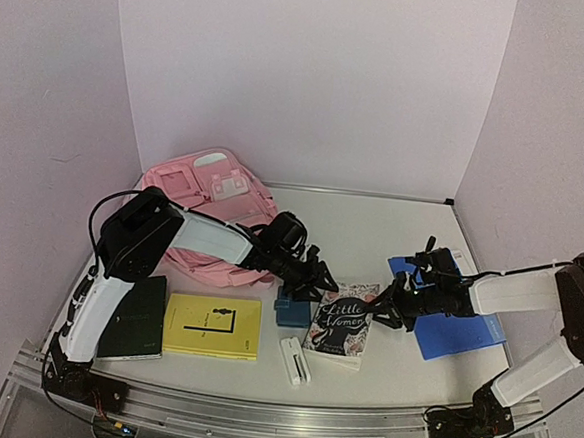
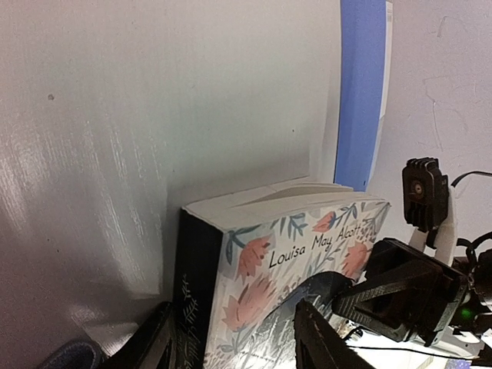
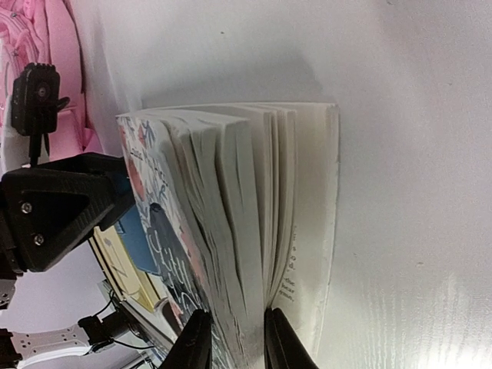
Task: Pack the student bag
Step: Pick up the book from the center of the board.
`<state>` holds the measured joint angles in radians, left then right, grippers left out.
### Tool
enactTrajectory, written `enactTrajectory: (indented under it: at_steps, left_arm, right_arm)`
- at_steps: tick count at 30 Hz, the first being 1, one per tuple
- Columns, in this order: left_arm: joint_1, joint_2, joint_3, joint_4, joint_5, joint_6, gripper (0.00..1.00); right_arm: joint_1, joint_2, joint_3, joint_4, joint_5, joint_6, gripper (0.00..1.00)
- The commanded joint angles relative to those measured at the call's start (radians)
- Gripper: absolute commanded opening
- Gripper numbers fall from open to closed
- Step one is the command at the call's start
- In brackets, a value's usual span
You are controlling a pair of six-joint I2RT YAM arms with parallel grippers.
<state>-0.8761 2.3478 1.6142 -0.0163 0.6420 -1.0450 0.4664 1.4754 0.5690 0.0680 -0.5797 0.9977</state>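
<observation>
White table (image 1: 371,235) bears the novel (image 1: 343,323), student bag (image 1: 208,198) lying back-left; right gripper (image 3: 234,327) pinches the novel's page edge, left gripper (image 2: 231,330) straddles its spine, grip unclear; best lift both ends level lest pages splay.

You have the left gripper (image 1: 325,283) and right gripper (image 1: 385,311) at opposite edges of the Little Women paperback (image 1: 343,325), with the pink student bag (image 1: 209,188) lying back left.

Soft cloth student bag (image 1: 209,188), glossy-covered paper book (image 1: 343,325), smooth sheeny table (image 1: 372,225)
</observation>
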Motion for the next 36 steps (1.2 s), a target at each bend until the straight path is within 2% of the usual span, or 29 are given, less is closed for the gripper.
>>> enactTrajectory:
  at_steps: [1,9,14,15,17,22,26,30,36]
  left_arm:
    - [-0.035,-0.013,-0.023,-0.012,0.016,0.0,0.51]
    - [-0.034,-0.026,-0.035,-0.015,0.018,0.004,0.51]
    - [-0.03,-0.049,-0.046,-0.032,0.001,0.024,0.52]
    - [-0.026,-0.061,-0.051,-0.035,-0.007,0.033,0.53]
    - [-0.016,-0.097,-0.072,-0.029,-0.018,0.056,0.57]
    - [0.004,-0.249,-0.129,-0.028,-0.075,0.183,0.77]
    - [0.017,-0.359,-0.167,-0.028,-0.067,0.253,0.89]
    - [0.016,-0.441,-0.2,0.061,0.018,0.285,0.96]
    - [0.013,-0.464,-0.192,0.125,0.128,0.287,0.98]
  right_arm:
    - [0.014,-0.03,0.014,0.212,-0.035,0.024,0.24]
    - [0.016,0.086,-0.004,0.262,-0.048,0.002,0.21]
    - [0.017,0.051,0.002,0.265,-0.038,0.003,0.02]
    - [0.017,0.031,0.002,0.264,-0.032,0.006,0.01]
    - [0.017,-0.013,0.0,0.263,-0.017,0.013,0.0]
    - [0.018,-0.184,0.004,0.261,0.038,0.024,0.0]
    - [0.017,-0.298,0.046,0.259,0.052,0.015,0.0]
    - [0.018,-0.353,0.107,0.257,0.022,-0.008,0.0]
    - [0.018,-0.389,0.161,0.259,-0.028,-0.051,0.0]
